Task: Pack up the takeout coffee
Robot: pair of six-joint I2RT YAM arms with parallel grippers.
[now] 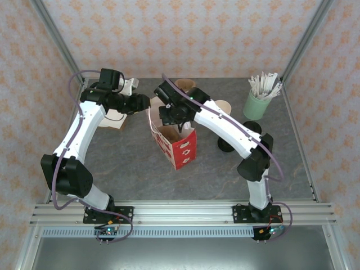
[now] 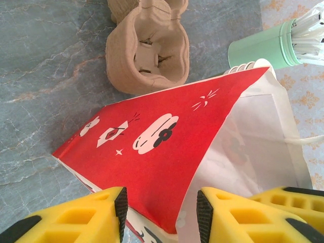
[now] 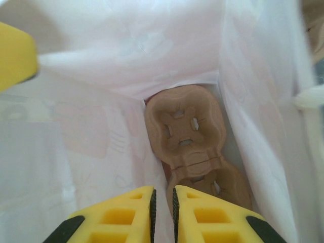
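- While a brown pulp carrier [image 3: 185, 126] lies flat at the bottom of the red paper bag [image 1: 179, 149], its wells are empty. I judge the packing to be at an early stage, with the bag opened and lined but no drink in it.
- The takeout coffee is outside the bag, on the table [image 1: 129, 169] to the bag's right. One lidded cup [image 1: 252, 127] sits just right of the right arm's forearm, and a second lidded cup [image 1: 226, 145] is on the near side of that forearm. The arm hides part of each.
- What is left, as I read it, is the main work: both cups must go into the carrier's wells inside the bag.
- From above, only the cups' round black tops show. I take them to stand upright with lids up and the long axis vertical, pointing toward the overhead camera. Their green sides are barely visible.
- The left gripper [image 2: 161, 207] is part open at the bag's rim. The space between its pads is open.
- The right gripper [image 3: 163, 200] is down inside the bag above the carrier, its fingers almost together with nothing between them.
- A second pulp carrier [image 2: 147, 45] rests on the table beyond the bag, near the mint cup [image 2: 263, 45].
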